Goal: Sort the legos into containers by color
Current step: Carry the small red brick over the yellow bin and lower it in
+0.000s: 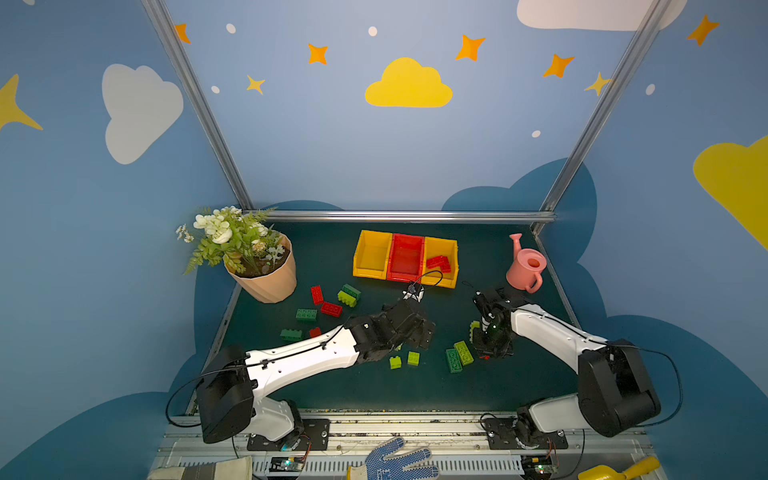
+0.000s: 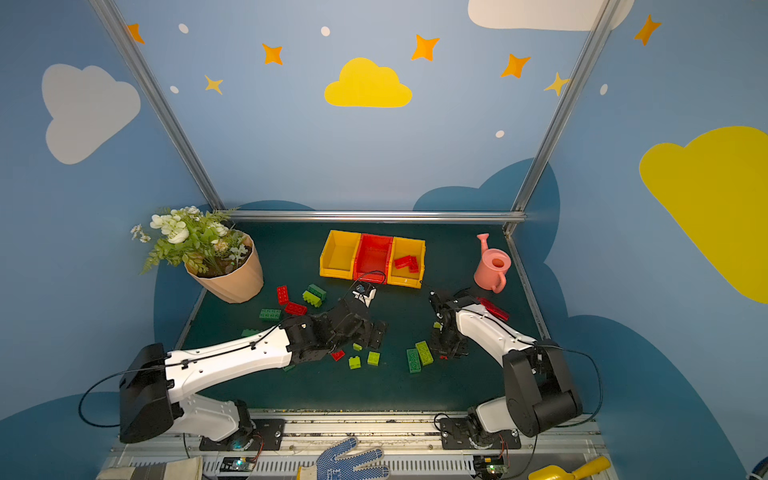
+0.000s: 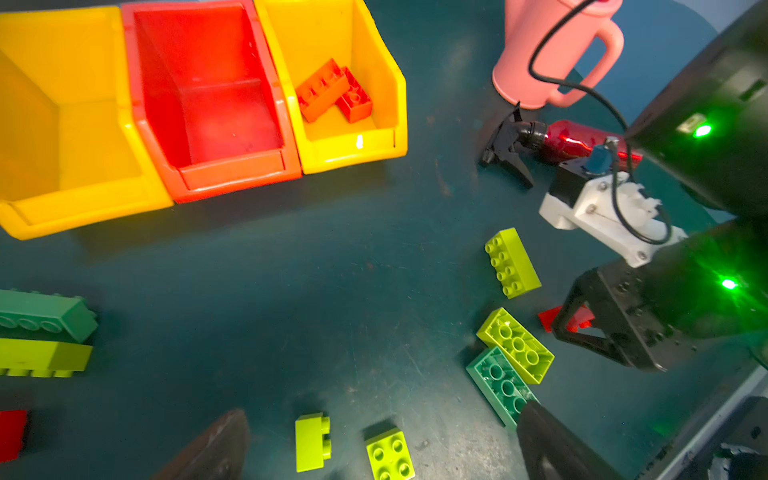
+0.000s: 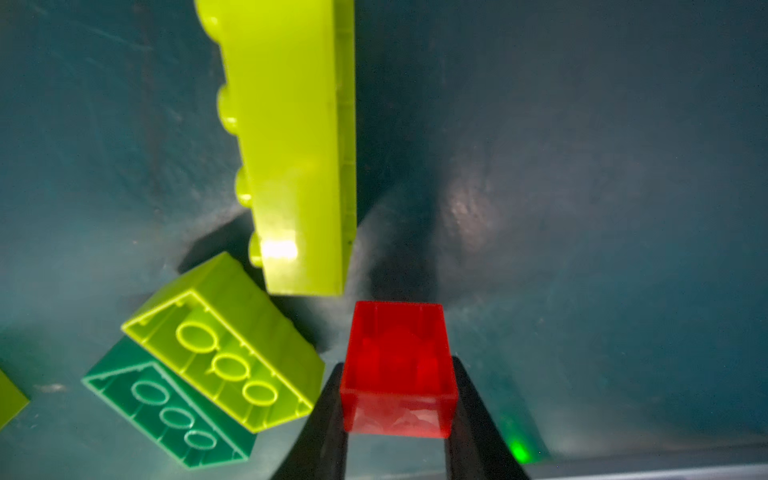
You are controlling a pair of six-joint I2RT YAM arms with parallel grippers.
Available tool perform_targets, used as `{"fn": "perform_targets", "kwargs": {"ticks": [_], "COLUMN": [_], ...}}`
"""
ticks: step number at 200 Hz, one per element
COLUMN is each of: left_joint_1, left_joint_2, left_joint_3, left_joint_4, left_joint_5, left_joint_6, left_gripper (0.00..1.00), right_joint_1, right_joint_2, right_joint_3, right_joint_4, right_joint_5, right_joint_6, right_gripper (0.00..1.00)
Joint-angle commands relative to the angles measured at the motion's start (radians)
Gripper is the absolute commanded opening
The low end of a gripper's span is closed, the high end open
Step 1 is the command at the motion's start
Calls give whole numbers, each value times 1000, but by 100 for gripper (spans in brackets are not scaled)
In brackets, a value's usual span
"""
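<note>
Left-centre in both top views: loose legos (image 1: 331, 309), red and green, on the worktop (image 1: 374, 390). Centre: left pincer (image 3: 380, 446) wide, above two small lime legos (image 3: 312, 441). Upper centre: containers (image 1: 365, 272) in a row, two red legos (image 1: 438, 263) in the right yellow one. Right-centre: right pincer (image 4: 399, 419) narrow, clamped on small red lego (image 4: 398, 365), fingers touching both sides, long lime lego (image 4: 224, 353) just beside.

Legos (image 1: 331, 309) scattered, red lego (image 4: 398, 370) (small, square) pinched, containers (image 1: 405, 237) joined
</note>
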Motion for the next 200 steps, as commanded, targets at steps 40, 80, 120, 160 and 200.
{"fn": "perform_targets", "kwargs": {"ticks": [40,80,120,160,200], "left_joint_1": [94,251,403,521,652], "left_joint_2": [-23,-42,-40,-52,-76], "left_joint_3": [0,6,33,51,20], "left_joint_4": [-39,-32,-69,-156,-158], "left_joint_5": [17,101,120,111,156], "left_joint_6": [0,6,6,11,-19], "left_gripper": [100,100,100,100,100], "right_joint_1": [7,0,-17,-39,-61], "right_joint_2": [-30,178,476,765,982], "right_joint_3": [276,570,893,1213,1511], "right_joint_4": [-114,-72,-38,-57,-133], "right_joint_5": [-4,-46,-73,-92,-117], "right_joint_6": [-8,-52,-99,-144,-163], "right_gripper": [29,29,29,29,55]}}
